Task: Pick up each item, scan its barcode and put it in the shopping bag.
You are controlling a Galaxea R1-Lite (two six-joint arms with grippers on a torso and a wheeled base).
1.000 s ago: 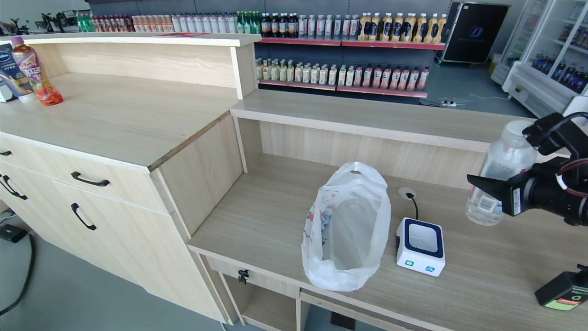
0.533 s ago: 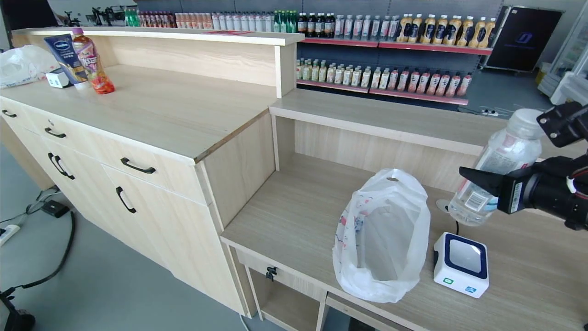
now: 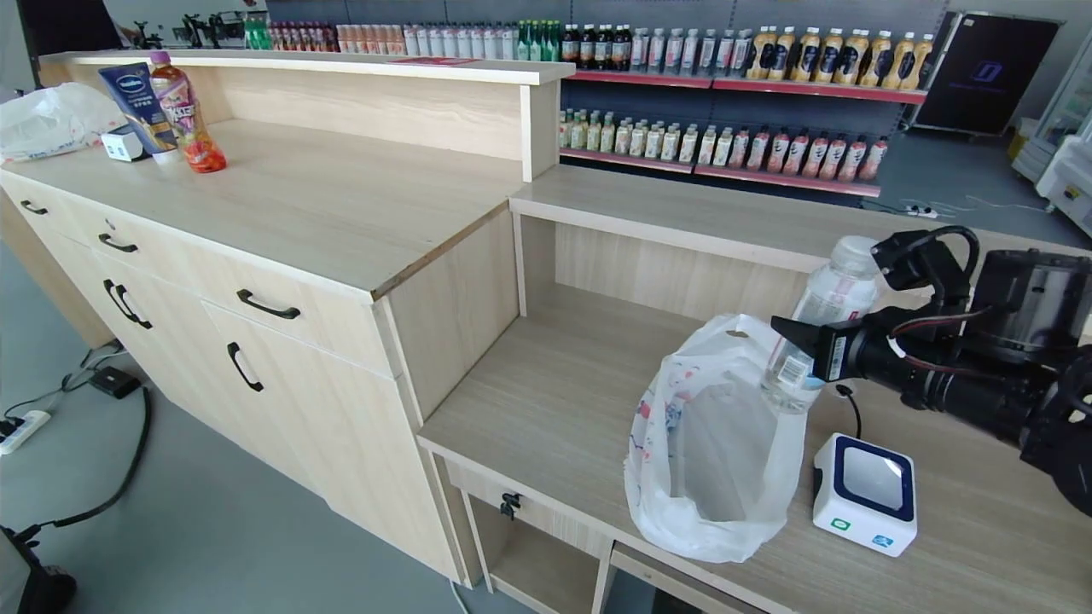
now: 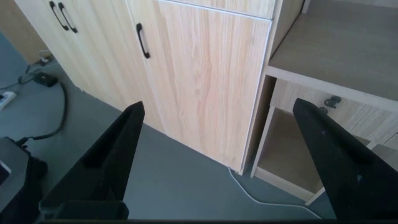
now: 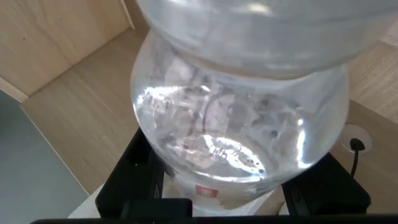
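My right gripper [image 3: 809, 343] is shut on a clear water bottle [image 3: 832, 294] with a white cap, held tilted. Its base hangs just above the right rim of the open white shopping bag [image 3: 708, 443], which stands on the lower counter. The white scanner [image 3: 866, 482] with a dark window sits right of the bag. In the right wrist view the bottle [image 5: 236, 124] bulges between the black fingers [image 5: 134, 180]. An orange drink bottle [image 3: 188, 115], a blue pack [image 3: 135, 95] and a small white box [image 3: 124, 145] stand far left on the upper counter. My left gripper [image 4: 217, 155] is open, high over the floor.
A crumpled white bag [image 3: 47, 124] lies at the upper counter's far left end. Cabinet doors [image 4: 205, 74] with black handles face the grey floor. A raised ledge [image 3: 682, 213] runs behind the lower counter. A cable [image 3: 853, 409] leads from the scanner. Drink shelves [image 3: 717, 94] stand behind.
The head camera has swung, shifting the whole picture. My right arm has carried the water bottle left, from above the scanner to the bag's rim.
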